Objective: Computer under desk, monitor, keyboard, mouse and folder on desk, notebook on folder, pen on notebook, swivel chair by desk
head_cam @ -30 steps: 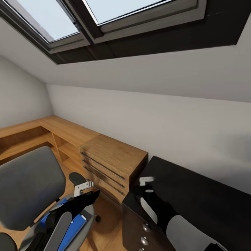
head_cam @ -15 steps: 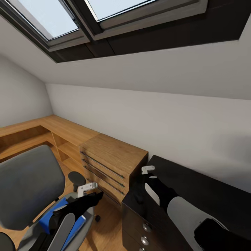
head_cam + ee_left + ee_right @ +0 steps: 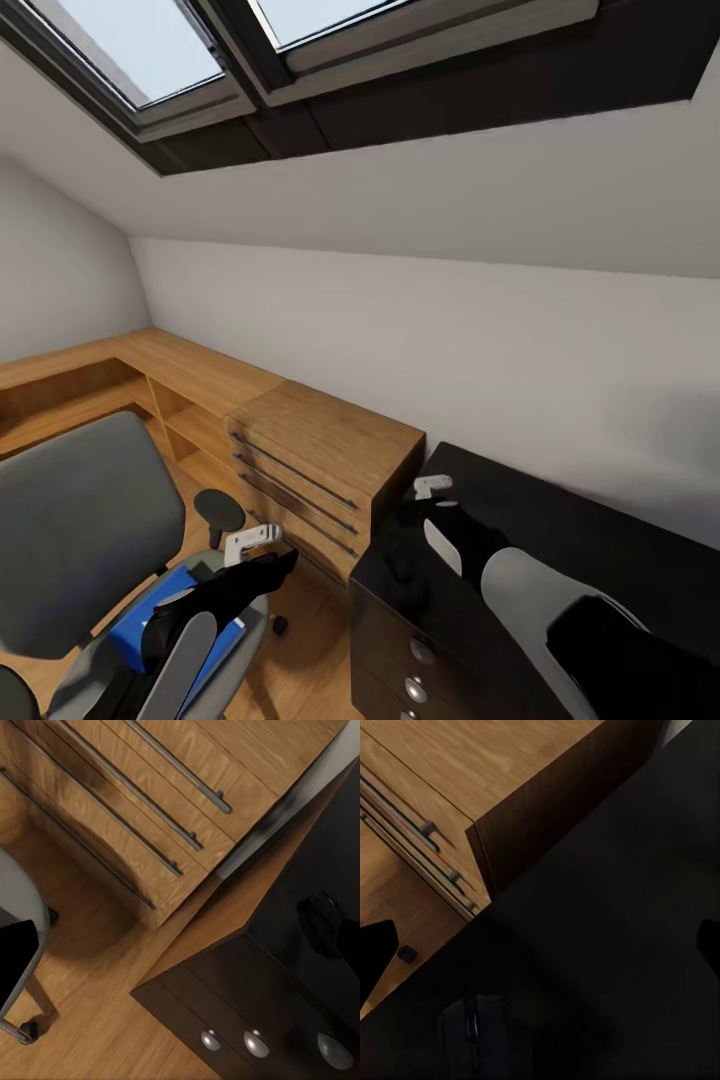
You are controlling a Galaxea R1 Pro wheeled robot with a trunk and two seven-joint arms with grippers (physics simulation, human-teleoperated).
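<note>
- Wooden drawer unit [image 3: 150, 787] with long bar handles, standing apart from the desk [image 3: 300, 967].
- Round silver knobs [image 3: 255, 1042] on black drawers.
- Wooden floor [image 3: 97, 1020] below.

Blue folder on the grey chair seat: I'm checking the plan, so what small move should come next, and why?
Probably lower the left claw toward the flat bright blue folder. It lies on the grey swivel chair, mostly under the left arm, not on the glossy black desk beside the wooden drawer unit.

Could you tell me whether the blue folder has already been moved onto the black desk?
No, the folder lies on the seat of the swivel chair, apart from the desk.
</note>
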